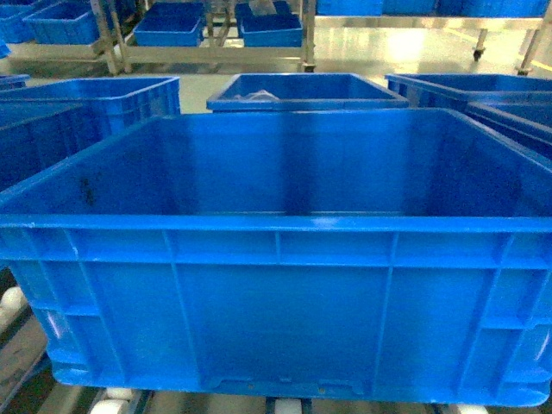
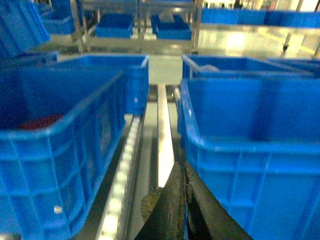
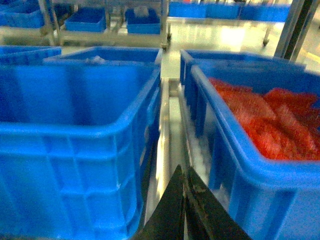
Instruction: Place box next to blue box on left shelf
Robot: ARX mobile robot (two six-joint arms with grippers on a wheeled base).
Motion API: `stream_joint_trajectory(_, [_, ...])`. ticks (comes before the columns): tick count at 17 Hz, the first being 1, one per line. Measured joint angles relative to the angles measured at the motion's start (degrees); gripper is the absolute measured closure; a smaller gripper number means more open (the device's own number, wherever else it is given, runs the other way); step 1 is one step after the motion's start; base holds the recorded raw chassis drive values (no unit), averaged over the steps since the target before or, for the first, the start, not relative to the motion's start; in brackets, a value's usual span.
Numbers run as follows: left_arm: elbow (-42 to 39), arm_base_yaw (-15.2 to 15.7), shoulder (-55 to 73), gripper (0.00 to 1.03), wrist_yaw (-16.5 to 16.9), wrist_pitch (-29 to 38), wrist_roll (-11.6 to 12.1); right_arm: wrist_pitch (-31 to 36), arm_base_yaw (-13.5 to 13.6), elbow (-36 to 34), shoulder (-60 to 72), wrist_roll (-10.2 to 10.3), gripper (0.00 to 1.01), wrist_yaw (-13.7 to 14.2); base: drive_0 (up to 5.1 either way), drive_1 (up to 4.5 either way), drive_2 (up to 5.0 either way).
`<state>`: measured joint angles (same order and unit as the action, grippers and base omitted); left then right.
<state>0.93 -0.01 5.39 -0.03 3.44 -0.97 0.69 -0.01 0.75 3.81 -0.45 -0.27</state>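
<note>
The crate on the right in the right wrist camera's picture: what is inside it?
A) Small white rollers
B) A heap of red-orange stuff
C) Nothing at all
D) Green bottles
B: the crate to the right holds a heap of red-orange material, too blurred to identify, while the big box on the left looks empty.

head close behind box (image 1: pixel 276 285); wrists flanking, forward
</note>
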Motion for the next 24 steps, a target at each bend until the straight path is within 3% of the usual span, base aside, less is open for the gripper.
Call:
stream_joint_trajectory(2, [0.0,0.0,-3.1,1.02,-0.1,-4.3,0.0,-1.4,0.0,0.0,-2.4,0.0,1.0,0.3,0.0,0.0,0.0])
stream_joint_trajectory(12, [0.0,0.0,-4.8,1.02,0.0,-3.5,0.1,-0.9,0.0,0.0,-3.5,0.0,0.96,0.2,0.0,0.0,0.0])
stream_joint_trajectory(20, [0.0,0.0,-4.8,0.04,0.0,-3.8,0.1,-1.0,0.0,0.0,-3.5,0.0,0.01,0.3,0.0,0.0,0.0])
stream_joint_trajectory(24, [0.0,0.0,-4.8,0.05,0.0,-3.8,0.2,-1.0,0.0,0.0,-3.5,0.0,0.03,0.3,0.0,0.0,0.0])
